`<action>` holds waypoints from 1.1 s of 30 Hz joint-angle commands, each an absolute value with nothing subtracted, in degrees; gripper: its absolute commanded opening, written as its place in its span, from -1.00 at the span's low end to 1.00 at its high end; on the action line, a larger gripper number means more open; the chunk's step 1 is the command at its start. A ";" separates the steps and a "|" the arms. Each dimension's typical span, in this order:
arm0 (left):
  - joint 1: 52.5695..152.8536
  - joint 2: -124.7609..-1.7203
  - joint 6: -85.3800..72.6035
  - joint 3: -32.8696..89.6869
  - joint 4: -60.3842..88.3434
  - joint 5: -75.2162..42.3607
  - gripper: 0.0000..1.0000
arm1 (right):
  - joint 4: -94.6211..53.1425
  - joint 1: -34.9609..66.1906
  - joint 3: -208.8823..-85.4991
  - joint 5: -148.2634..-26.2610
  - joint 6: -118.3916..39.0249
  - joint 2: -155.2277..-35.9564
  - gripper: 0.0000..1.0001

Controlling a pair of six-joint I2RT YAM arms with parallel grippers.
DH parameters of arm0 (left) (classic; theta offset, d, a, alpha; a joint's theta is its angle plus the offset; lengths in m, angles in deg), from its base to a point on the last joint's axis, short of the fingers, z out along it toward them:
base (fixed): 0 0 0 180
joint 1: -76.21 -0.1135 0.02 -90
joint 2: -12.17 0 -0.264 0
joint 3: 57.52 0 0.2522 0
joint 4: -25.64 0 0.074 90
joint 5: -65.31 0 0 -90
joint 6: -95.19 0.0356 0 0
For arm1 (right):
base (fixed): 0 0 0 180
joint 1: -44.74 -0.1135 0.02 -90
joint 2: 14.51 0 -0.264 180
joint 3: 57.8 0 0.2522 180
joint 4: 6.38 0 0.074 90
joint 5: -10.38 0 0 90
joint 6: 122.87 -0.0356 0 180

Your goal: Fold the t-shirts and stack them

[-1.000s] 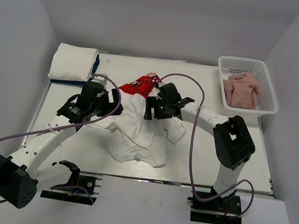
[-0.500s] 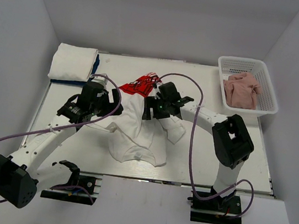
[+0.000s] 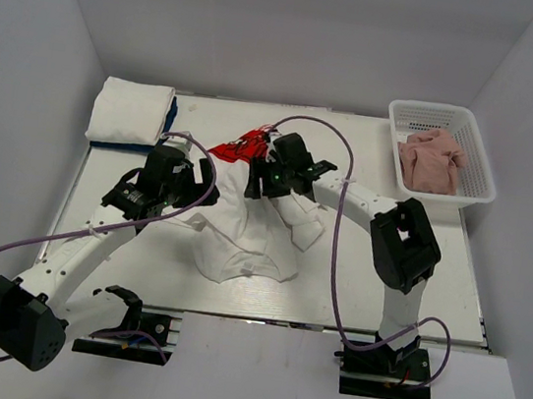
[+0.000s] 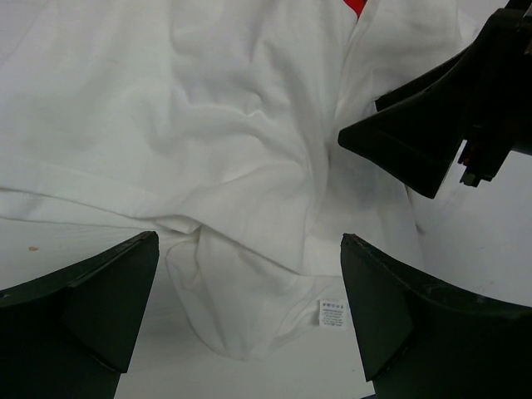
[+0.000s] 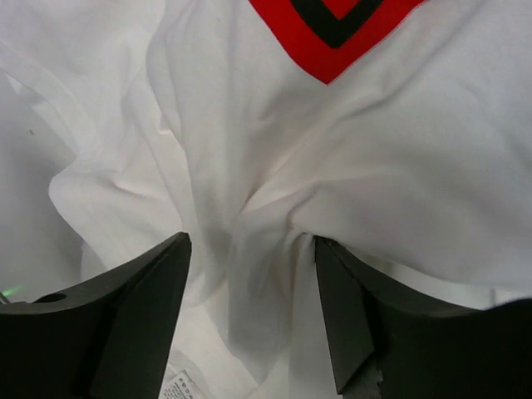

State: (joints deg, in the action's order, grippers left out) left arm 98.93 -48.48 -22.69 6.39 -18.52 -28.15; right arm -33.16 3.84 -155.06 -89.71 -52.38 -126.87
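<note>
Arms [image 3: 70, 253] bent low over t-shirt [image 3: 241, 241], left jaws wide, empty, right jaws half-open astride fold [image 5: 253, 212], seemingly unclamped

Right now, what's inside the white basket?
A crumpled pink shirt fills most of the basket. Anything lying beneath the shirt is covered and cannot be seen.

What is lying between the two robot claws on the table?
Rumpled cloth of the white t-shirt with red print fills the stretch between the left gripper and right gripper, seen in the top view and the left wrist view.
</note>
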 commanded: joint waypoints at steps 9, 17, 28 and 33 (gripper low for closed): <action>98.80 -46.98 -22.23 6.16 -18.09 -27.59 1.00 | -40.18 2.29 -143.55 -86.30 -52.99 -113.39 0.62; 98.80 -48.74 -22.23 6.16 -16.78 -26.45 1.00 | -39.40 0.45 -142.38 -92.00 -47.91 -113.99 0.65; 98.80 -48.22 -22.23 6.16 -16.78 -26.45 1.00 | -38.07 0.27 -148.90 -88.94 -46.49 -122.78 0.65; 98.80 -47.69 -22.23 5.63 -16.78 -26.97 1.00 | -38.07 0.18 -153.73 -93.59 -46.58 -124.99 0.38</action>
State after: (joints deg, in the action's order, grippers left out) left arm 98.93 -49.18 -22.69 6.08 -17.60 -27.08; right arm -39.67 0.36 -149.66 -90.93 -47.28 -124.68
